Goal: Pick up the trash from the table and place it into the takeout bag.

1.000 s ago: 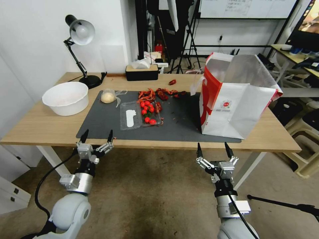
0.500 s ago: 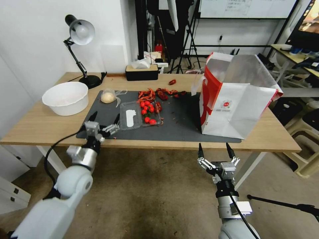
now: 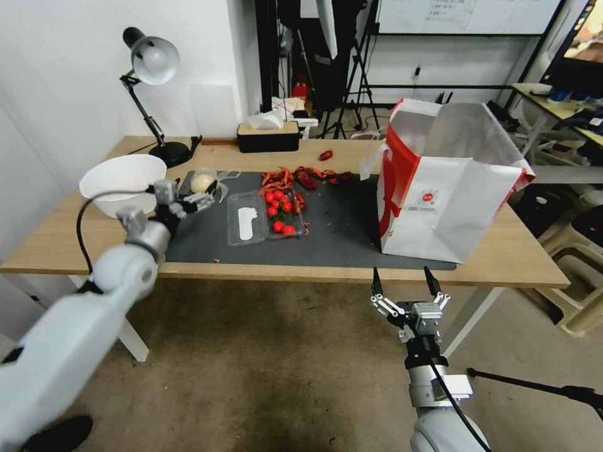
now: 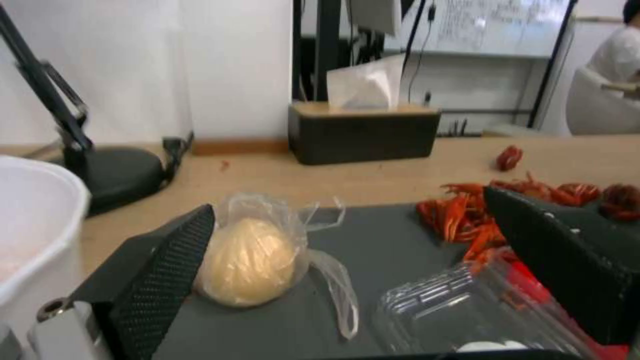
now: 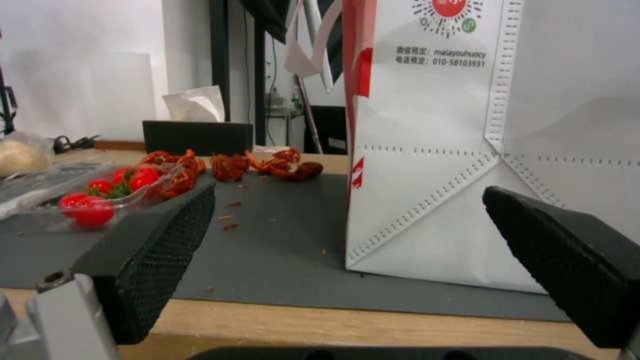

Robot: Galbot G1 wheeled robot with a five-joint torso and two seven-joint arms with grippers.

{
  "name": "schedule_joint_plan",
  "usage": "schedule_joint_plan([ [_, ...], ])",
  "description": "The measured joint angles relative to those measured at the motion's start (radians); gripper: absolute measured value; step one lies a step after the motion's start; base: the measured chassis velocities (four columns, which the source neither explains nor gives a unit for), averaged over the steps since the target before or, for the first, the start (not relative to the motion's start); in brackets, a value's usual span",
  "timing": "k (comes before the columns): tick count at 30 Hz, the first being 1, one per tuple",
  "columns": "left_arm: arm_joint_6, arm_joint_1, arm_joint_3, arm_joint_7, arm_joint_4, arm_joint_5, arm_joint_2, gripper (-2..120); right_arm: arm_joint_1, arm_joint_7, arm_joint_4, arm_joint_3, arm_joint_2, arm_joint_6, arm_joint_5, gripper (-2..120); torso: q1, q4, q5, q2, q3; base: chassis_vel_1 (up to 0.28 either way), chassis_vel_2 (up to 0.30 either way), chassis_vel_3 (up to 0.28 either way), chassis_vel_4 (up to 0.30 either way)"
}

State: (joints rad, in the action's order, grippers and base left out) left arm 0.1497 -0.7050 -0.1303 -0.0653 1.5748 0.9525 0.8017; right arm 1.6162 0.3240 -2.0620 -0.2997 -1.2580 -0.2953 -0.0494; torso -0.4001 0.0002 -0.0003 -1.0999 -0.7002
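Observation:
The trash I see is a clear bag with a beige bun [image 3: 203, 182], lying at the far left corner of the dark mat [image 3: 339, 235] on the light-wood table [image 3: 69, 242]. My left gripper [image 3: 200, 193] hovers open just in front of it. In the left wrist view the bun bag [image 4: 250, 260] lies by one finger [image 4: 167, 280], not gripped. The takeout bag [image 3: 449, 188] stands open at the right end of the mat. My right gripper [image 3: 402, 282] hangs open just in front of the table's front edge, facing the takeout bag [image 5: 453, 150].
A clear tray of cherry tomatoes [image 3: 267, 216] sits mid-mat, with red shell scraps [image 3: 301, 177] behind it. A large white bowl [image 3: 122, 182] stands left of the mat, partly behind my left arm. A desk lamp [image 3: 151, 63] and a tissue box [image 3: 268, 137] line the back edge.
My left arm has risen from in front of the table's front edge and reached forward over the mat to the bun bag. The right arm has barely moved.

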Motion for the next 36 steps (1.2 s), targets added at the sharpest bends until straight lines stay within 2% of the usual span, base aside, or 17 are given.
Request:
schedule_joint_plan([
  [2,0.041,0.097,0.079,0.005,-0.07,0.039,-0.003,100,0.0,0.0,0.0,-0.002,0.0,0.001,0.0,100,0.0,-0.0005,0.0005,0.0,0.0,0.0,0.0,0.0,0.0],
  [3,0.041,0.097,0.079,0.005,-0.07,0.039,-0.003,100,0.0,0.0,0.0,-0.002,0.0,0.001,0.0,100,0.0,-0.0005,0.0005,0.0,0.0,0.0,0.0,0.0,0.0],
  [6,0.072,0.177,0.148,0.006,-0.142,0.071,0.006,100,-0.001,0.0,0.0,-0.004,0.0,0.001,-0.001,100,0.0,-0.0003,0.0002,0.0,0.0,0.0,0.0,0.0,0.0],
  [7,0.089,0.23,0.185,0.006,-0.197,0.073,0.021,100,-0.001,0.001,0.0,-0.006,-0.001,0.002,-0.001,100,0.0,-0.0003,0.0004,0.0,0.0,0.0,0.0,0.0,0.0],
  [12,0.123,0.296,0.224,0.006,-0.275,0.056,0.043,100,0.002,0.003,0.0,-0.011,-0.001,0.002,-0.002,100,0.0,-0.0001,0.0002,0.0,0.0,0.0,0.0,0.0,0.0],
  [15,0.182,0.364,0.251,0.006,-0.362,0.03,0.067,100,0.006,0.005,-0.001,-0.018,0.001,0.002,-0.004,100,0.0,0.0,0.0003,0.0,0.0,0.0,0.0,0.0,0.0],
  [23,0.249,0.429,0.286,0.005,-0.456,0.021,0.095,97,0.003,0.006,-0.001,-0.019,-0.001,0.002,-0.005,100,0.0,0.0,0.0002,0.0,0.0,0.0,0.0,0.0,0.0],
  [29,0.285,0.449,0.296,0.005,-0.49,0.02,0.107,92,0.003,0.007,0.0,-0.019,-0.001,0.001,-0.005,100,0.0,-0.0001,0.0003,0.0,0.0,0.0,0.0,0.0,0.0],
  [34,0.314,0.464,0.308,0.005,-0.52,0.011,0.124,71,0.002,0.009,0.002,-0.02,-0.003,0.001,-0.005,100,0.0,-0.0002,0.0003,0.0,0.0,0.0,0.0,0.0,0.0],
  [36,0.316,0.465,0.309,0.005,-0.523,0.009,0.126,68,0.002,0.01,0.002,-0.02,-0.003,0.001,-0.005,100,0.0,-0.0003,0.0003,0.0,0.0,0.0,0.0,0.0,0.0],
])
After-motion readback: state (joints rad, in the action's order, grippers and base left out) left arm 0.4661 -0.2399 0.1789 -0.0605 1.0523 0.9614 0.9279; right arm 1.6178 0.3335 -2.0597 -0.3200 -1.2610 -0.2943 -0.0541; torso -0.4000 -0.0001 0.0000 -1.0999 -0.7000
